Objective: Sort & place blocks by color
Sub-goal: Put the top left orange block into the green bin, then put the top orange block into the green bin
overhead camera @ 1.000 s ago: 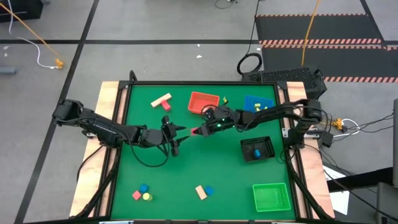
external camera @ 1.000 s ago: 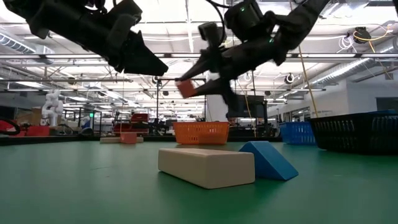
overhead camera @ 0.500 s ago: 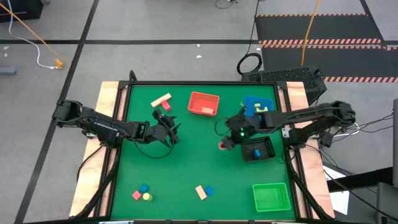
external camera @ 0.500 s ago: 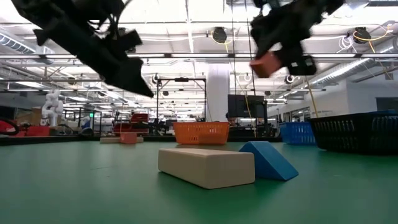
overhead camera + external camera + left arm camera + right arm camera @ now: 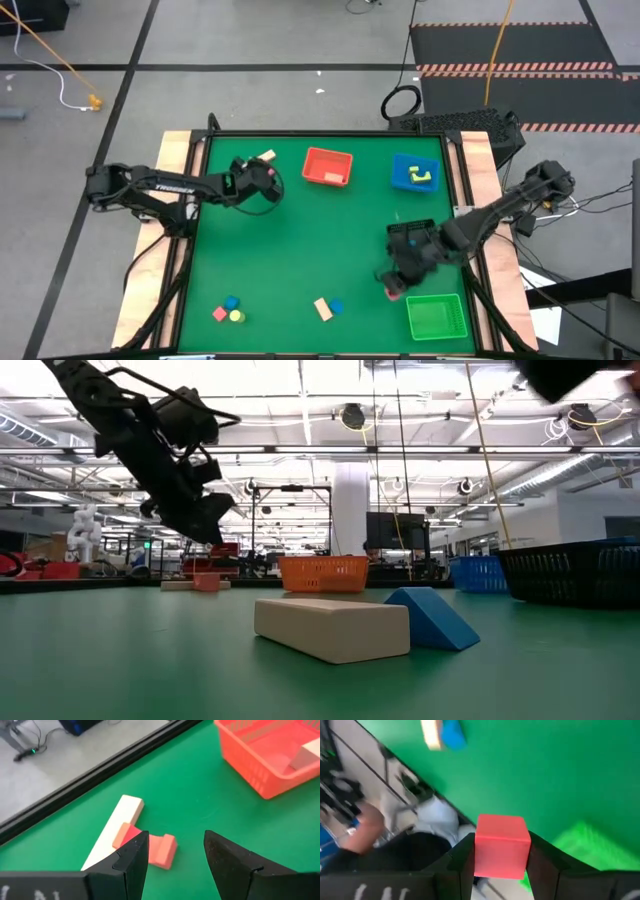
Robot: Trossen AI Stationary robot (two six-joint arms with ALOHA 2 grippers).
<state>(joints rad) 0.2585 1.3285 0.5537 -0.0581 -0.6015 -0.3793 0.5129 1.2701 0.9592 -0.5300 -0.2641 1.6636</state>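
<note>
My right gripper (image 5: pixel 501 851) is shut on a red cube (image 5: pixel 501 845); in the high view it hangs at the table's near right (image 5: pixel 392 290), just beside the green tray (image 5: pixel 436 317). My left gripper (image 5: pixel 175 840) is open and hovers over a red arch block (image 5: pixel 161 851), which lies against a pale wood bar (image 5: pixel 119 822) near the far edge. In the high view the left gripper (image 5: pixel 262 175) is beside that bar (image 5: pixel 265 157). Other blocks lie flat on the green mat. My right gripper pinches the red cube between its two fingers, one on each opposite side face (image 5: pixel 479 851). The cube is lifted clear of the table (image 5: pixel 393 292).
A red tray (image 5: pixel 328 166), a blue tray (image 5: pixel 415 172) holding a yellow-green block, and a black tray (image 5: pixel 412 238) stand on the far and right parts. A pale bar (image 5: pixel 332 627) and blue wedge (image 5: pixel 432 618) lie near-centre. Three small blocks (image 5: pixel 228 310) sit near-left.
My right gripper has carried the red cube from the table's middle, by the red tray, toward the near right edge, ending beside the green tray. My left gripper has moved toward the far edge, to above the pale bar and the red arch block.
</note>
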